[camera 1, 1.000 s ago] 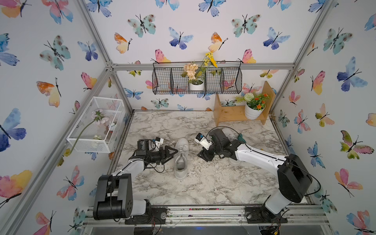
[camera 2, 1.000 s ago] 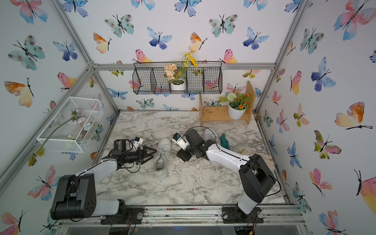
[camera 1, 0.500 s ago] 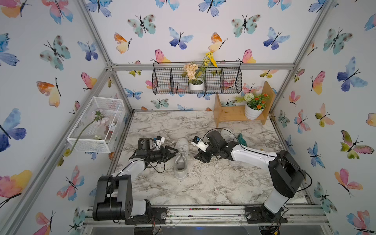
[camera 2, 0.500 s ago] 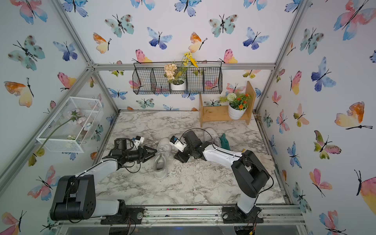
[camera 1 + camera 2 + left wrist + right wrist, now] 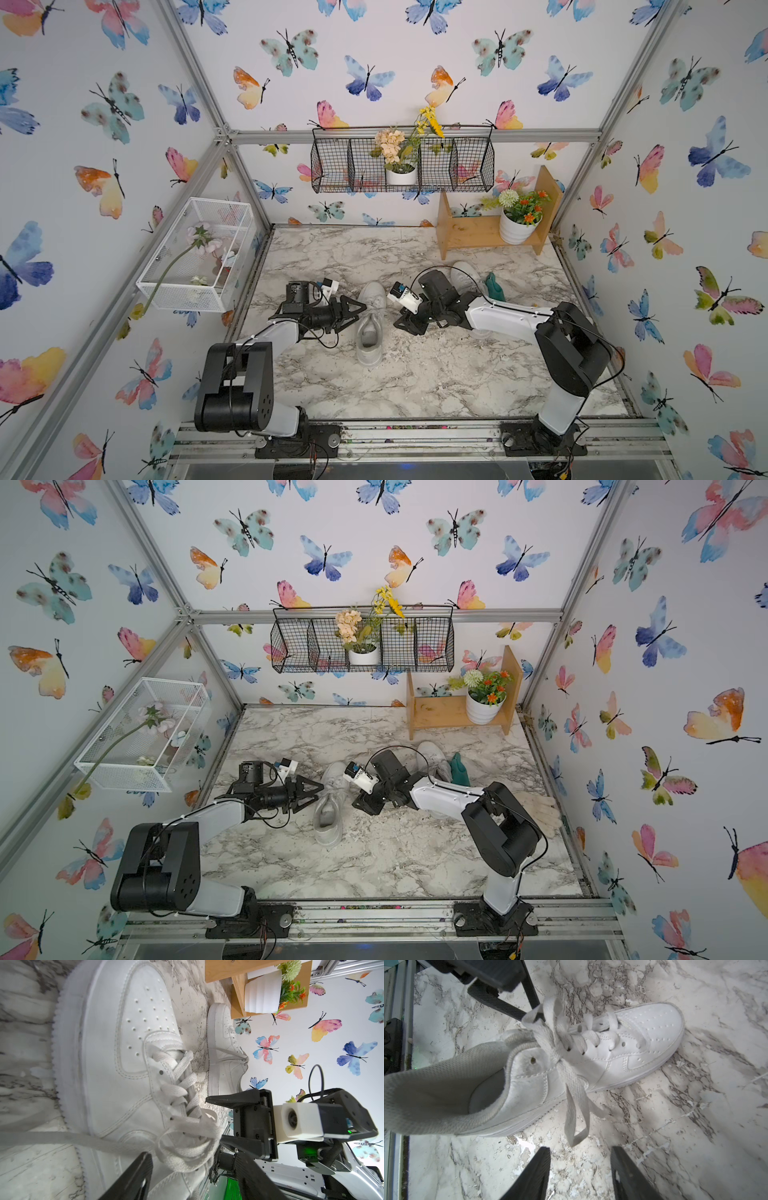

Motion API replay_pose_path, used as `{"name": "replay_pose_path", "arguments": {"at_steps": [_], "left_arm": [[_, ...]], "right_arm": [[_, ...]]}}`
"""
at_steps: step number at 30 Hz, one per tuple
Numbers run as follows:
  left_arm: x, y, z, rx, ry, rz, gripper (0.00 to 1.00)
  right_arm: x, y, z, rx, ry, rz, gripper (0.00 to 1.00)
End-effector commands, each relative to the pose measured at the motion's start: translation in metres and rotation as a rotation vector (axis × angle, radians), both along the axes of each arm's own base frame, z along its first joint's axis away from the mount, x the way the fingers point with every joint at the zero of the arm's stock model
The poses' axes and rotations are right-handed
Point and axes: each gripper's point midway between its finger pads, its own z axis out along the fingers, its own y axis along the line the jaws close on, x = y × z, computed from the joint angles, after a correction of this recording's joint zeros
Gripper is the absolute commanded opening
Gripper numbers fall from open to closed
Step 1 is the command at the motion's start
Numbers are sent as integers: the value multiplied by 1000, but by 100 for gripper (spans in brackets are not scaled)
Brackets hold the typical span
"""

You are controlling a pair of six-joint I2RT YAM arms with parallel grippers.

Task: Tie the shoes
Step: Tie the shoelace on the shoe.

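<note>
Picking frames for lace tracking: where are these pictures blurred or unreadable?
Left wrist: the lace strand nearest the lens is blurred, the sneaker sharp. Right wrist: heel collar soft, laces crisp. Both top views: even light, laces too small to follow.

I see two white low-top sneakers. The near sneaker [image 5: 370, 328] is upright mid-desk [image 5: 415, 374], toe to the back wall, with grey lining. Its laces [image 5: 572, 1093] are loosely gathered at the top eyelets, one loop trailing onto the desk. The second sneaker [image 5: 463, 274] is further back-right, upright and partly hidden.
</note>
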Motion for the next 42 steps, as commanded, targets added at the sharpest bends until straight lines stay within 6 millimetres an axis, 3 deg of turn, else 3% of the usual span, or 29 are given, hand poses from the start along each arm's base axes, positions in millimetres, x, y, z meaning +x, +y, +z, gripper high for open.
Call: {"name": "replay_pose_path", "arguments": {"at_steps": [1, 5, 11, 15, 19, 30, 35, 42], "left_arm": [[7, -3, 2, 4, -24, -5, 70], [9, -6, 6, -14, -37, -8, 65], [13, -5, 22, -9, -101, -2, 47], [14, -5, 25, -6, -104, -2, 31], [15, -3, 23, 23, -104, 4, 24], [19, 0, 25, 57, -122, 15, 30], [20, 1, 23, 72, -118, 15, 45], [22, 2, 21, 75, -115, 15, 45]], "right_arm": [[-6, 2, -8, 6, 23, 29, 52], [-7, 2, -11, 2, 28, 35, 51], [-9, 4, -16, 6, 30, 47, 49], [-8, 11, -20, 6, 35, 51, 48], [-5, 18, -21, 15, 36, 51, 46], [-2, 27, -20, 39, 35, 31, 45], [2, 24, -19, 22, 16, 12, 43], [3, 21, -19, 2, 8, 0, 39]]}}
